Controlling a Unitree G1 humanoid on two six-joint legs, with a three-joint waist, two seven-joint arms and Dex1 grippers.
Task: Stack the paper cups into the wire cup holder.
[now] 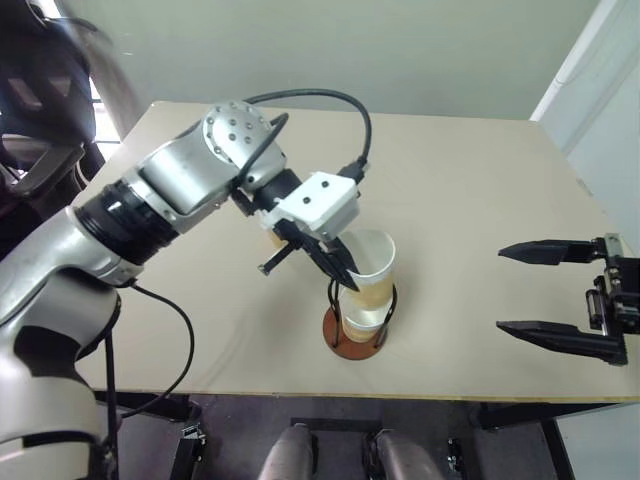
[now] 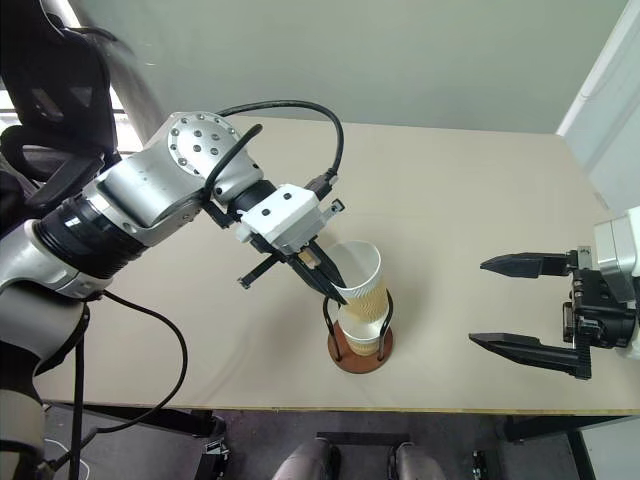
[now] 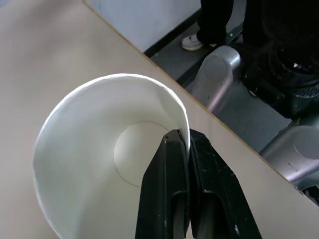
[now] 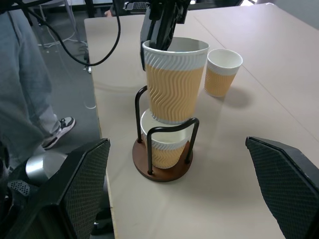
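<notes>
The wire cup holder (image 4: pixel 162 168) stands near the table's front edge, and one paper cup (image 4: pixel 163 149) sits low inside it. A second paper cup (image 4: pixel 174 84) hangs tilted above that one, its lower end between the black wire loops. My left gripper (image 3: pixel 182 137) is shut on this cup's white rim, one finger inside and one outside. A third paper cup (image 4: pixel 223 72) stands upright on the table just beyond the holder. My right gripper (image 1: pixel 500 290) hovers to the right of the holder, open, with nothing between its fingers.
The beige table (image 1: pixel 480 180) has its front edge close below the holder. A black cable loops off my left arm over the table. A person's legs (image 4: pixel 25 74) stand beside the table's edge. A dark chair (image 1: pixel 40 90) is at the far left.
</notes>
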